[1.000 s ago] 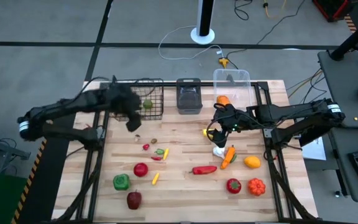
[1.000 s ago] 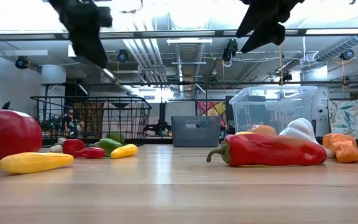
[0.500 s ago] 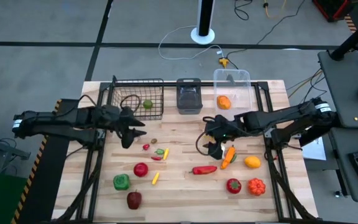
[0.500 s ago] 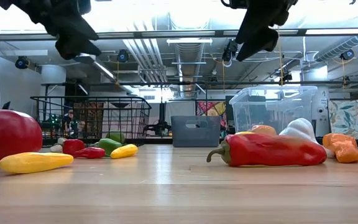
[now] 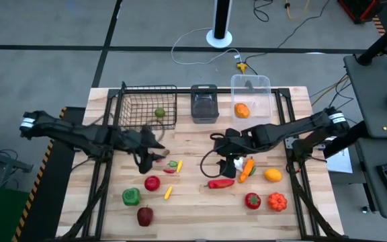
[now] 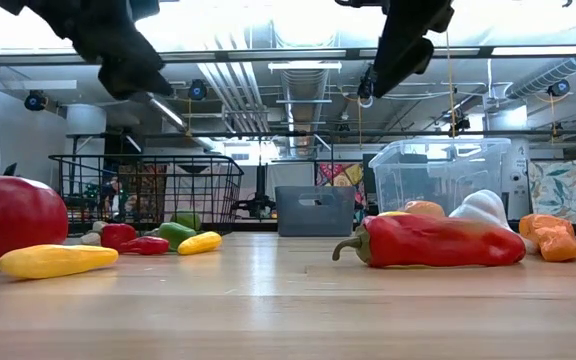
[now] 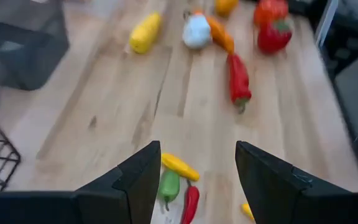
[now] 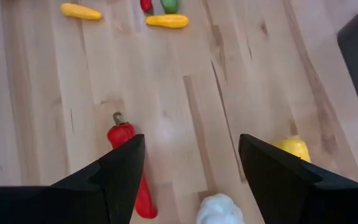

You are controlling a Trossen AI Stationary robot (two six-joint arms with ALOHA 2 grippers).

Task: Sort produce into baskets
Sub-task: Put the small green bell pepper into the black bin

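Left gripper [image 5: 150, 151], left of centre, jaws parted, empty, above small peppers [image 5: 172, 165]. Right gripper [image 5: 224, 144], centre, jaws parted, empty, beside garlic [image 5: 237, 163]. Baskets [image 5: 146, 106] line the top edge.

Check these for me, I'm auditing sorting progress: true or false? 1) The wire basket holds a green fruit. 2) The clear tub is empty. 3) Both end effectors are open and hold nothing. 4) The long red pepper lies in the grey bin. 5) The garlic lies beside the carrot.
1) True: a green fruit lies in the wire basket.
2) False: the clear tub holds an orange fruit.
3) True: the left end effector and the right end effector are both open, with nothing between the fingers.
4) False: the long red pepper lies on the table; nothing shows inside the grey bin.
5) True: the garlic lies right beside the carrot.
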